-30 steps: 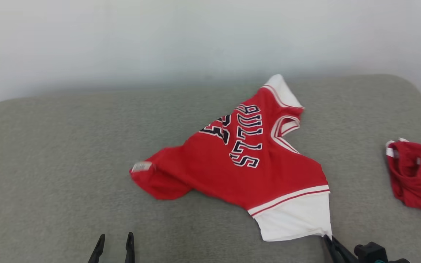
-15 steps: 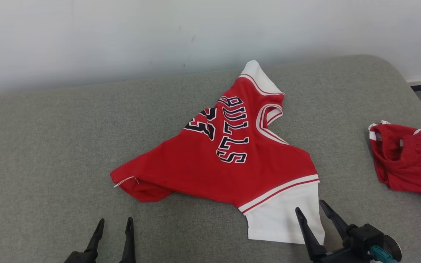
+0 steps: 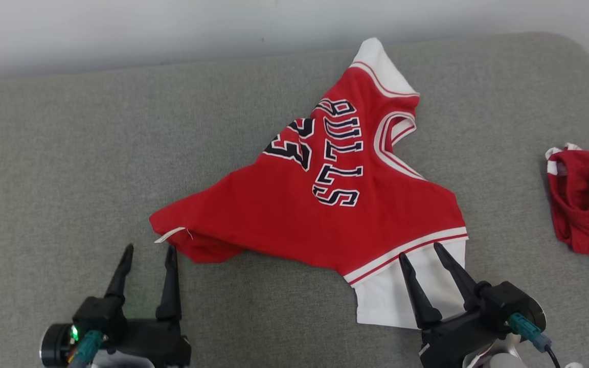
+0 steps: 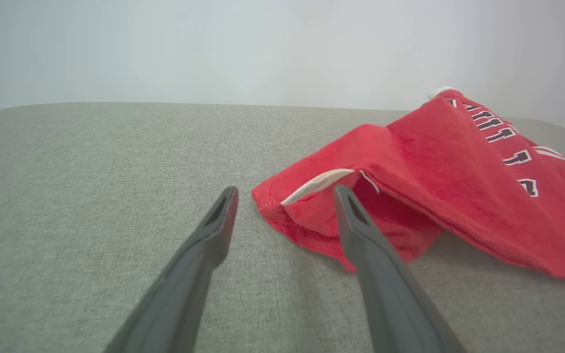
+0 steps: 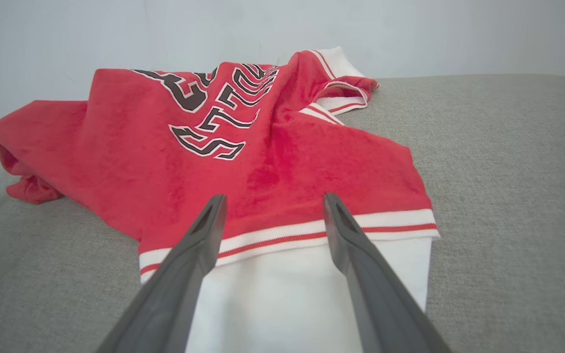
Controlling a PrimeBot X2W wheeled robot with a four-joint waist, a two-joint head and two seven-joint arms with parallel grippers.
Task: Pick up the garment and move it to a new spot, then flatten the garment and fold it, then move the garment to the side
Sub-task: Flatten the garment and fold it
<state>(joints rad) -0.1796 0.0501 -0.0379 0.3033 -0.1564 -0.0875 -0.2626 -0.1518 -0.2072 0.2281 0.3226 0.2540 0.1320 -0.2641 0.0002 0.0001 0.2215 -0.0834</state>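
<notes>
The garment (image 3: 294,214) is a red jersey with dark lettering and white sleeves, lying crumpled in the middle of the grey padded surface (image 3: 69,153). My right gripper (image 3: 420,253) stands open above the near white sleeve (image 3: 407,296), nothing between its fingers. In the right wrist view the garment (image 5: 204,162) spreads ahead of the open right gripper (image 5: 271,198). My left gripper (image 3: 149,249) is open just short of the jersey's left corner with its white tag (image 3: 170,234). The left wrist view shows that corner (image 4: 312,211) by the left gripper (image 4: 285,190).
A second red garment (image 3: 586,204) lies bunched at the surface's right edge. A pale wall (image 3: 172,25) runs behind the surface. Bare grey padding stretches across the left half and along the near edge.
The right gripper has opened, letting go of the white sleeve, and now hovers over it. The head camera has tilted down, so both grippers show further up the view.
</notes>
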